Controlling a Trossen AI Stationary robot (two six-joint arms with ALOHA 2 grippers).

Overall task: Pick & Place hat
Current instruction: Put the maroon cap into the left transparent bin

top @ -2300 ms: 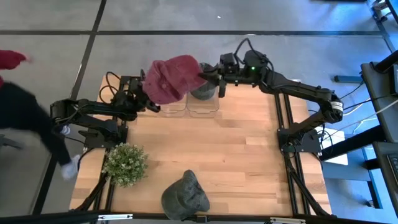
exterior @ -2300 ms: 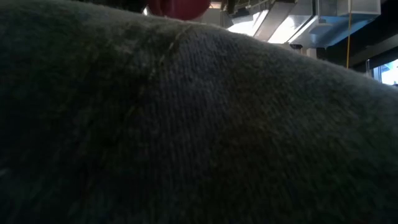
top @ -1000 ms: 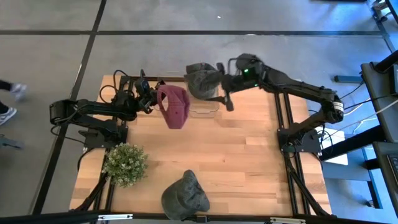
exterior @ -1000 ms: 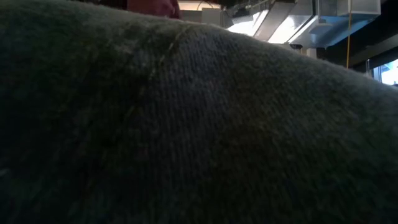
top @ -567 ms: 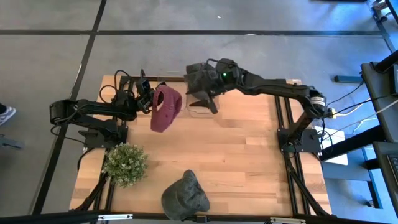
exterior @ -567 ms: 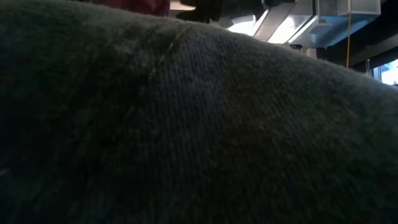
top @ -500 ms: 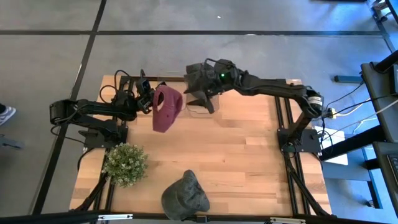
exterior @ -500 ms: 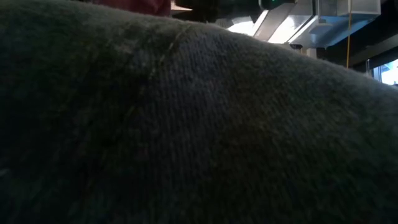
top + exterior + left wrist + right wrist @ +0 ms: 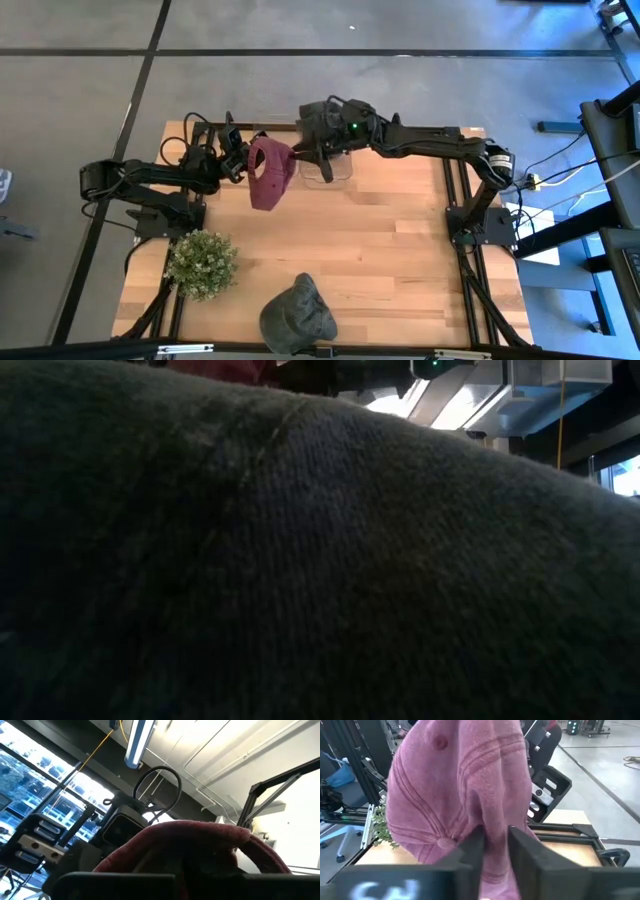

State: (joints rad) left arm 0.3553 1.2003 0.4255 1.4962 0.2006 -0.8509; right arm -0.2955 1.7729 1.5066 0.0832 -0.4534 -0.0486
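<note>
A maroon hat (image 9: pixel 268 172) hangs in the air over the table's far left part, between my two grippers. My left gripper (image 9: pixel 240 164) is shut on its left side; in the left wrist view the hat (image 9: pixel 200 845) shows just beyond the fingers. My right gripper (image 9: pixel 300 156) reaches in level from the right and is closing on the hat (image 9: pixel 460 785). A dark grey hat (image 9: pixel 322 122) sits on a clear stand (image 9: pixel 328 168) at the far edge. Another grey hat (image 9: pixel 297 315) lies at the near edge and fills the low view (image 9: pixel 320 560). My left gripper holds the maroon hat by its left edge (image 9: pixel 250 162), coming from the table's left and slanting up. The hat hangs below, clear of the table. My right gripper is closing on a hanging fold of the hat's cloth (image 9: pixel 492 827) between its two fingers (image 9: pixel 470 847), coming level from the table's right. The hat stays clear of the table, slack below the fingers.
A small potted plant (image 9: pixel 202 263) stands at the near left. The wooden table (image 9: pixel 400 260) shows bare in its middle and right. Black frame posts (image 9: pixel 460 190) run along the right side.
My right gripper has gone toward the table's left and down, away from the dark grey hat and up to the maroon hat, and is closing on its cloth. The maroon hat has swung slightly below my left gripper, which has kept still.
</note>
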